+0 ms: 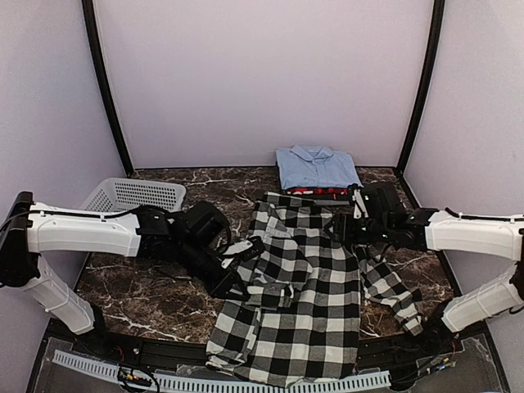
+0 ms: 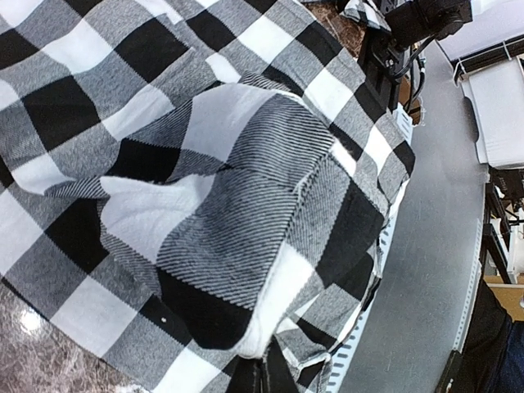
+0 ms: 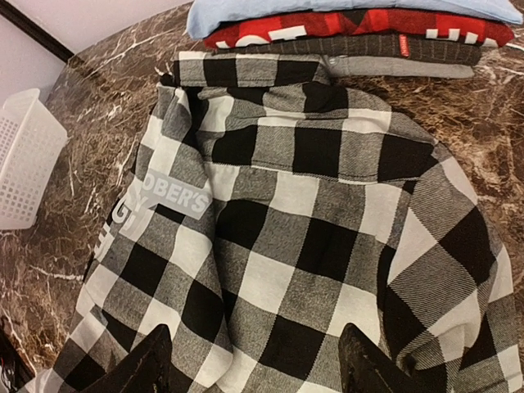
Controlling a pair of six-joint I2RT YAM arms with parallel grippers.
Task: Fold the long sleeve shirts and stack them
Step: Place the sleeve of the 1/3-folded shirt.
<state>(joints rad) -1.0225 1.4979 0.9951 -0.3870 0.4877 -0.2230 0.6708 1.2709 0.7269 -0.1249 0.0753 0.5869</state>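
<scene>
A dark marble table (image 1: 147, 295) with two robot arms reaching in from either side. A large black-and-white check shirt (image 1: 299, 303) lies spread down the middle of the table. Its collar points to the far side and its hem hangs over the near edge. One sleeve trails off to the right. White lettering (image 3: 164, 192) shows on the cloth near the collar.

The left gripper (image 1: 237, 260) is at the shirt's left side, about halfway down. Its jaws are closed tight on a raised fold of the check cloth. In the left wrist view, the bunched cloth runs right down into the fingers (image 2: 264, 378).

The right gripper (image 1: 348, 219) is over the shirt's upper right, near the collar. Its jaws stand wide apart and hold nothing. The wrist view shows both fingers (image 3: 155, 360) above the check cloth. I cannot tell whether they touch it.

Just beyond the collar, at the far edge of the table, sits a neat pile of folded clothes. A blue shirt (image 1: 318, 168) lies on top, with a red shirt (image 1: 319, 191) right under it. Darker folded items lie below those.

A pale perforated basket (image 1: 131, 195) stands at the far left, apart from the shirts.
</scene>
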